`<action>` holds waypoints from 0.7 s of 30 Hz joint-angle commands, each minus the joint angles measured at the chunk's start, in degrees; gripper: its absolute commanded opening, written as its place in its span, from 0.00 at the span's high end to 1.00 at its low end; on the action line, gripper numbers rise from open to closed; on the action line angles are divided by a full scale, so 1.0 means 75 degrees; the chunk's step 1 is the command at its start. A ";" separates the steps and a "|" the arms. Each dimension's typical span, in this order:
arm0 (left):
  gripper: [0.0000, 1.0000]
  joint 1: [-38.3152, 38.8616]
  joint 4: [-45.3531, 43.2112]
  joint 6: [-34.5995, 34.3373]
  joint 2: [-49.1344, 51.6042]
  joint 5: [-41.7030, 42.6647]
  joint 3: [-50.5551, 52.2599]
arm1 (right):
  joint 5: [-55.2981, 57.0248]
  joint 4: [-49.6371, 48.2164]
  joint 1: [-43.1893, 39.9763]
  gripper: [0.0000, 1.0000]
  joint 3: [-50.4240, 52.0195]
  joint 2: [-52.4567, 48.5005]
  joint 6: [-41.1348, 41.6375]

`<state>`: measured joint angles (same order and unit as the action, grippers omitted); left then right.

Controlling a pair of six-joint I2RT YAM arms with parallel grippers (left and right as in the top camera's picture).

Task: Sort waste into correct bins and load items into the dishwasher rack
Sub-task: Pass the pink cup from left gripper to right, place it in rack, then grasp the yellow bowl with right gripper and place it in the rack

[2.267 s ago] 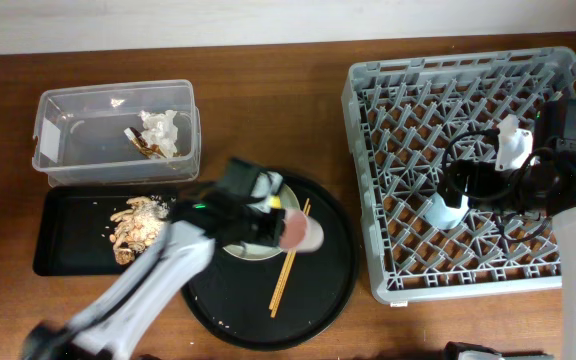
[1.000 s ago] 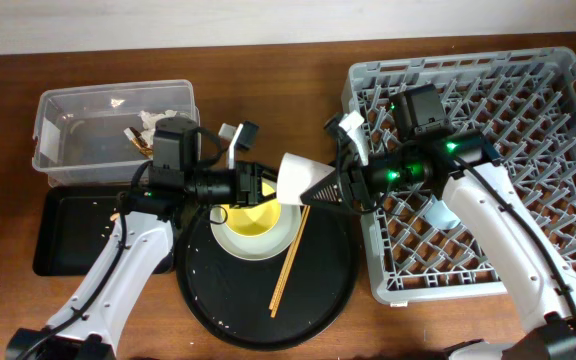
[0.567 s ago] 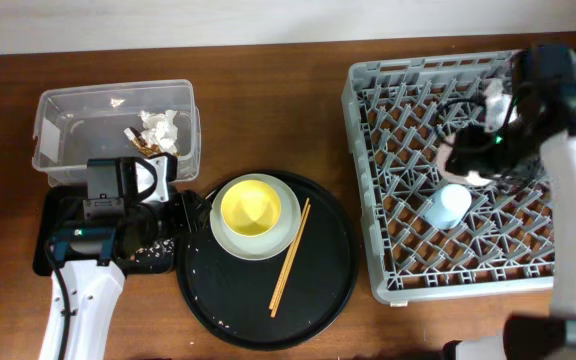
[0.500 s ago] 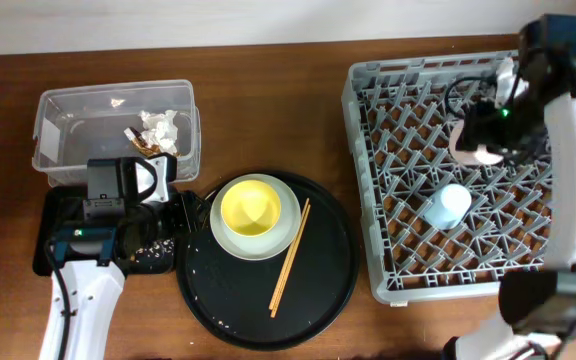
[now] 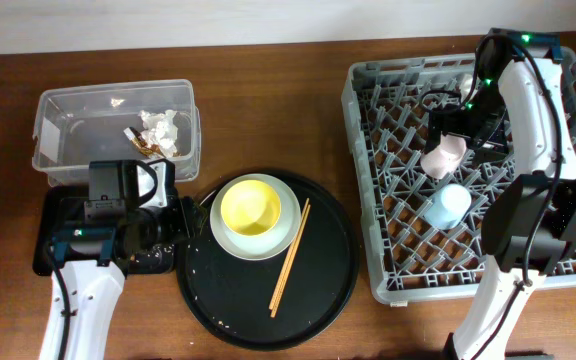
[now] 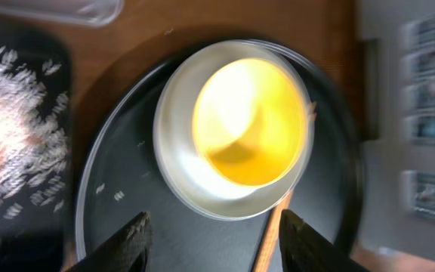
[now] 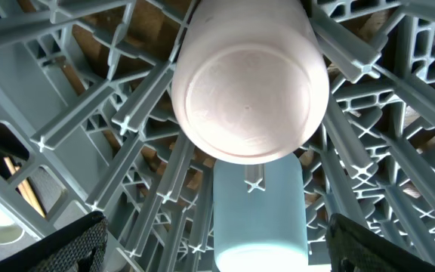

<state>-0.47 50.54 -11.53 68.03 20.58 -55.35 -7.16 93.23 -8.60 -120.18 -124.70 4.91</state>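
The grey plastic dishwasher rack is a square lattice crate with upright pegs and fills the right side of the brown wooden table. Left of it sits a round black tray, smooth and glossy, with a few pale crumbs on it. At the far left a clear tub with rounded corners holds a crumpled white napkin and a thin brown wrapper scrap. Just in front of the tub, a shallow black tray carries pale, grainy food scraps.

On the round tray stands a pale plate with a glossy yellow bowl nested on it. Wooden chopsticks lie slanted just to its right, one end against the plate's rim.

In the rack, the matte pink cup rests among the pegs with its round base turned to the wrist camera. The blue cup lies just beside it; whether the two touch cannot be told.

The right gripper has its fingers spread wide and grips nothing; the pink cup lies free ahead of them. The left gripper hovers over the black tray's right end, its jaws apart and empty. The plate and bowl lie in front of it, blurred in its wrist view.
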 commanded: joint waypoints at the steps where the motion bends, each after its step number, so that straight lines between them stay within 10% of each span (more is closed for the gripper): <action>1: 0.47 -0.0026 0.0539 0.0122 -0.0073 -0.1478 0.0003 | -0.0425 0.0067 -0.0047 0.07 -0.0108 0.0909 -0.0227; 7: 0.22 -0.0769 0.1288 -0.0743 -0.0073 -0.2806 0.0003 | -0.1367 0.0236 0.2483 0.10 -0.0082 0.2372 -0.0889; 15: 0.04 -0.2180 0.1536 -0.0740 -0.0073 -0.3203 0.0003 | -0.0714 -0.1894 0.5910 0.11 0.0682 0.1224 0.1061; 21: 0.03 -0.2276 0.1553 -0.0743 -0.0073 -0.3171 0.0003 | -0.0420 -0.2028 0.6251 0.41 0.0769 -0.1099 0.2022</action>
<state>-17.23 62.13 -16.75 68.03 -2.42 -55.33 -11.11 78.00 37.52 -114.56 -130.13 19.03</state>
